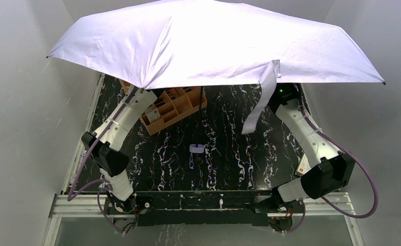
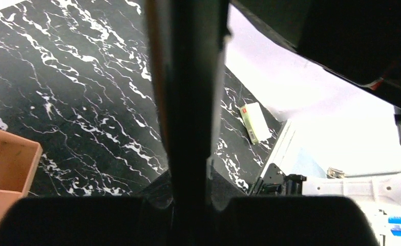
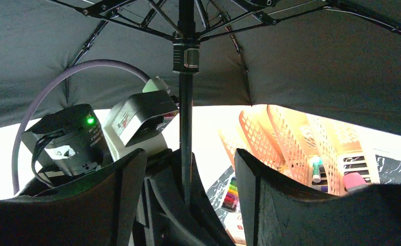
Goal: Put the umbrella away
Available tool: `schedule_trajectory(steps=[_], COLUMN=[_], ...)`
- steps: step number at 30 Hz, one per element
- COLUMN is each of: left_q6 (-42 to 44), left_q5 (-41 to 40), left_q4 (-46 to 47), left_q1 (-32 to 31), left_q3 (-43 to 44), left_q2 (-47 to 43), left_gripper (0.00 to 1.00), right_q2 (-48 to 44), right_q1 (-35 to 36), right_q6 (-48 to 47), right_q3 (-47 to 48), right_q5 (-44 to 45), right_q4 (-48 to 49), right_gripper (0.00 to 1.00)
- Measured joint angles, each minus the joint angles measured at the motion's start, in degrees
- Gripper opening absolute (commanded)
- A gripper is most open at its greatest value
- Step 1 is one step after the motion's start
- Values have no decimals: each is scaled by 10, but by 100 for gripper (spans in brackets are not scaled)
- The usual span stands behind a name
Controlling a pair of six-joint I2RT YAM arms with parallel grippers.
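**Top view.** A pale lavender fabric umbrella (image 1: 208, 41), fully open, spreads its canopy above a peach plastic file organiser (image 1: 170, 110). The organiser stands on the black, white-veined marble-pattern table (image 1: 229, 154). The umbrella's thin dark shaft (image 1: 202, 97) descends just beside the organiser's right end. Its long lavender fabric strap (image 1: 257, 110) hangs from the canopy edge further to the organiser's right. Both arms reach under the canopy, one at the organiser's left side and the other well to its right, and the canopy hides their grippers. The lavender end of the umbrella's handle, with its small wrist loop (image 1: 197, 149), hangs above the table in front of the organiser, apart from it. A small white box (image 1: 303, 165) lies well to the organiser's right, beside the right arm.

**Left wrist view.** The left gripper (image 2: 190, 205) has its fingers drawn together on a dark upright bar, the umbrella's stem seen close to the lens. A corner of the organiser shows at lower left.

**Right wrist view.** The right gripper (image 3: 188, 154) has its dark fingers (image 3: 121, 195) apart, one on each side of the shaft, with a gap visible on both sides. A dark squarish collar (image 3: 186, 56) sits on the shaft just under the ribs. The organiser lies beyond the right-hand finger.
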Motion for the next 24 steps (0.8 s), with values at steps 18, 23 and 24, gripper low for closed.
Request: schedule_trajectory(steps=[18,23,24], left_q6=[-5,-7,-7], left_q5=[16,11,10], left_q4=[20,26,26], left_q1=[-5,-5,-5], left_q3=[-32,-36,-37], left_q2=[-11,-12,-12], left_gripper=[0,0,0], right_q2=[82,101,104], right_q1=[0,3,3], right_q6=[38,48,49], right_q3=[58,85,89], right_q5=[-61,-81,-87], right_q4=[-8,-1,3], right_gripper=[53,29,24])
